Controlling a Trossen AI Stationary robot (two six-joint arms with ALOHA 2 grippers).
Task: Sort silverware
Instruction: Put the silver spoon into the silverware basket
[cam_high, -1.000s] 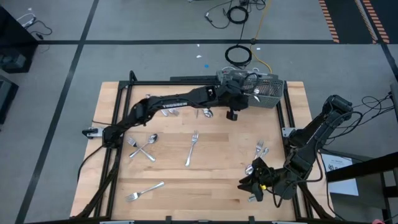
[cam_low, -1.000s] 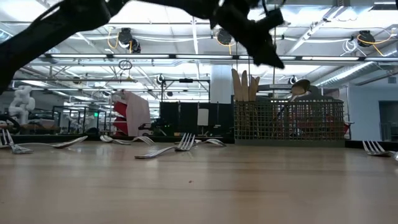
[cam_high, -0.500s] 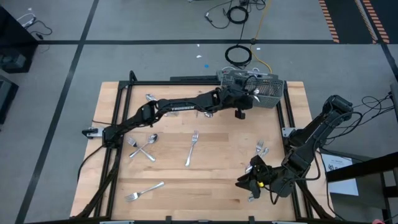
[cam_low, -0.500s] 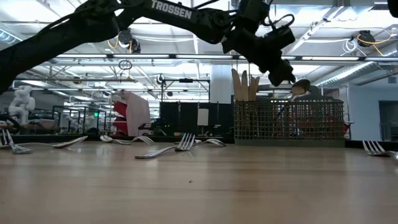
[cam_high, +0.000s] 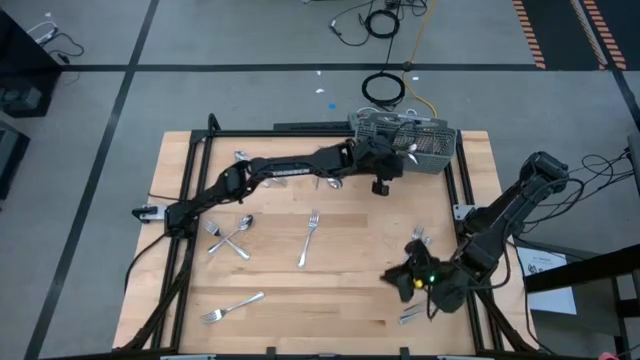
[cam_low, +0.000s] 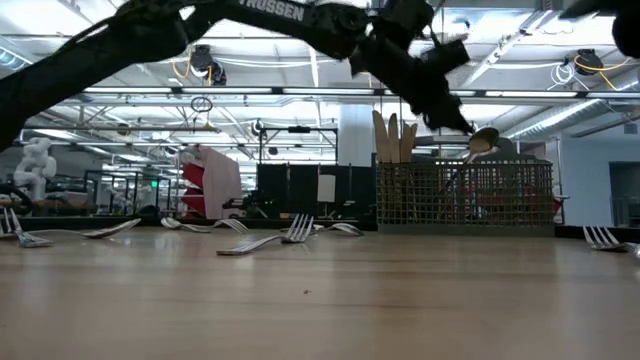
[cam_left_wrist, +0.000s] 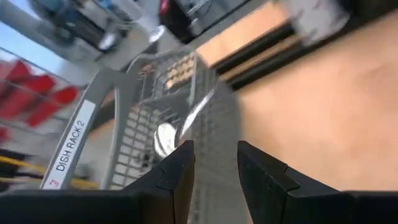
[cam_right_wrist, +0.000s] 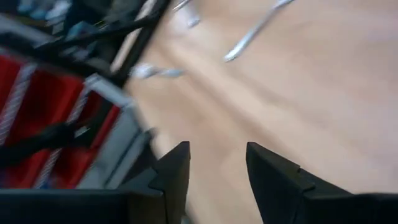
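My left gripper (cam_high: 383, 172) reaches far across to the caddy (cam_high: 420, 142), fingers apart, holding nothing. The caddy handle (cam_left_wrist: 73, 144) says "DISH RACK 2". My right gripper (cam_high: 408, 282) waits low, fingers apart.

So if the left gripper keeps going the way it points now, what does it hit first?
Most likely the spoon leaning in the grey caddy, straight ahead of the open left gripper; depth is hard to judge.
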